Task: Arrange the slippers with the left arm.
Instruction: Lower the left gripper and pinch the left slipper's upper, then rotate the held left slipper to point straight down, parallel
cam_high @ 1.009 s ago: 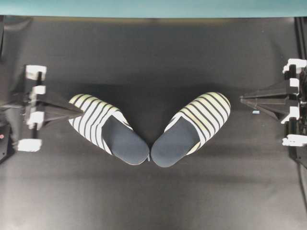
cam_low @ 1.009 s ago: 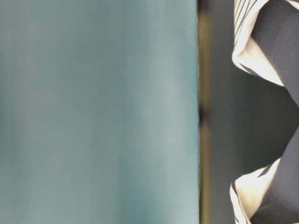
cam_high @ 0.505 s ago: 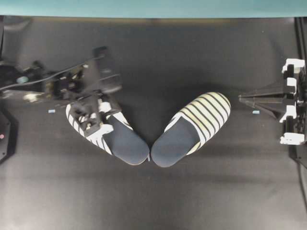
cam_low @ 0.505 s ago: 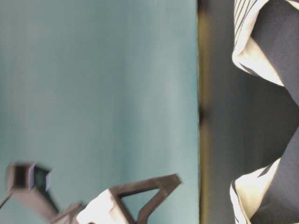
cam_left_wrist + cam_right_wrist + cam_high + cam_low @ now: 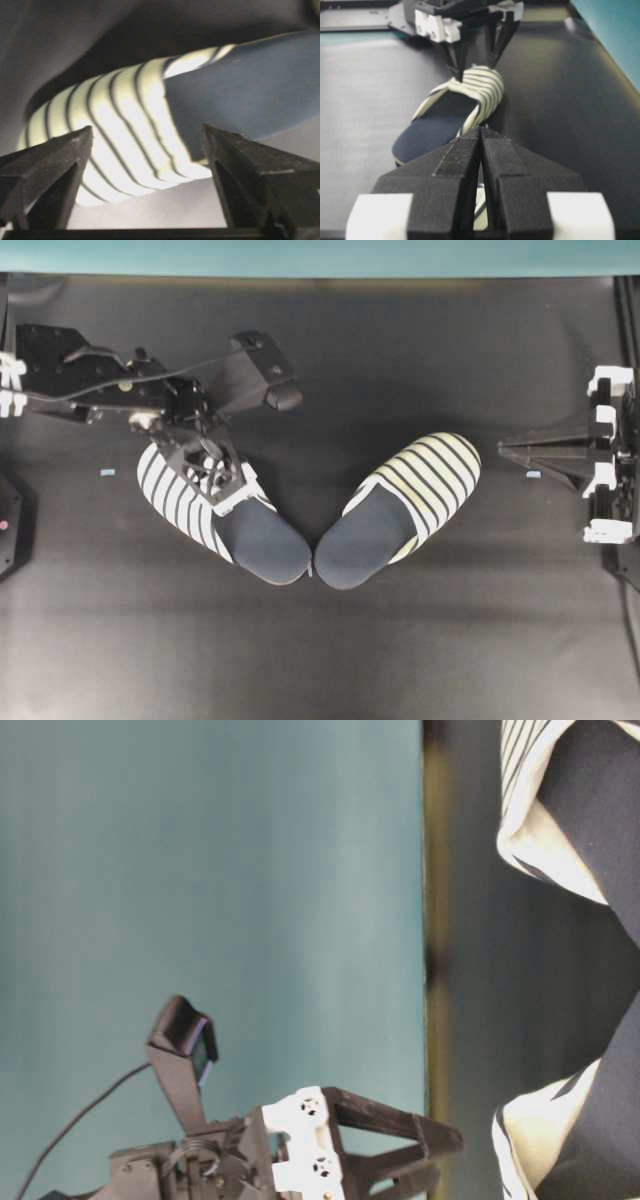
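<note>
Slippers (image 5: 310,515) heel to heel, left gripper (image 5: 212,472) spread wide above the left one's striped upper

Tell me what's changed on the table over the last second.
The left arm swung out from the left edge, and its gripper, shut before, now hangs open over the striped toe of the left slipper, gripping nothing. Both slippers, including the right slipper, lie where they were, heels nearly together. The right gripper stayed parked and shut at the right edge.
</note>
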{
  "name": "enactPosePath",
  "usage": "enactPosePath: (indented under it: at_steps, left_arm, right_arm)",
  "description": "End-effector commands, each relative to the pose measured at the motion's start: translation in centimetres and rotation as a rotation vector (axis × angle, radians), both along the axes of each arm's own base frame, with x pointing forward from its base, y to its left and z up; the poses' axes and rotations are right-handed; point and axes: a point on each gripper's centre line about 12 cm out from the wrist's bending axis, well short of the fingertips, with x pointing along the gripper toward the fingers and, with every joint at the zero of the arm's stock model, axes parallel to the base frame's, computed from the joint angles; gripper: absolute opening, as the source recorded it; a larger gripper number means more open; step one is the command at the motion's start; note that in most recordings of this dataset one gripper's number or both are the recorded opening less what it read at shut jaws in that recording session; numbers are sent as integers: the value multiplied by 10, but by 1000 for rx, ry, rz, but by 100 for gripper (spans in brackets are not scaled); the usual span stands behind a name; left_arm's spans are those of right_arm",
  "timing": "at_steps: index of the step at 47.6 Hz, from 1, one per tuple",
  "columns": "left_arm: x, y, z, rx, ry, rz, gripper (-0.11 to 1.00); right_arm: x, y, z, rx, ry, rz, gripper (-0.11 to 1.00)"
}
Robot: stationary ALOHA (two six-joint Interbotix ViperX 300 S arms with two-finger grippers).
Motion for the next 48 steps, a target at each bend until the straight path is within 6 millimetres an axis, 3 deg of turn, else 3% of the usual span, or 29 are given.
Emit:
enactPosePath:
  at_steps: [1, 14, 21, 31, 38, 43, 48]
  left_arm:
    - [-1, -1, -6, -4, 16, 10, 86]
    - [3, -13, -20, -18, 10, 40, 86]
    - [4, -14, -25, -19, 17, 42, 86]
    - [-3, -15, -49, -27, 65, 48, 85]
    - [-5, -13, -52, -26, 59, 49, 84]
    - [-5, -13, -51, -24, 58, 39, 78]
    - [-3, -12, -49, -19, 53, 24, 57]
  right_arm:
    - [1, 0, 2, 4, -8, -2, -1]
    - [0, 0, 4, 2, -14, -2, -1]
    - [0, 0, 4, 2, -16, -2, -1]
    - [0, 0, 3, 5, -13, -2, -1]
    - [0, -1, 3, 5, -13, -4, -1]
    - [0, 0, 2, 5, -11, -2, -1]
    - [-1, 0, 1, 6, -8, -2, -1]
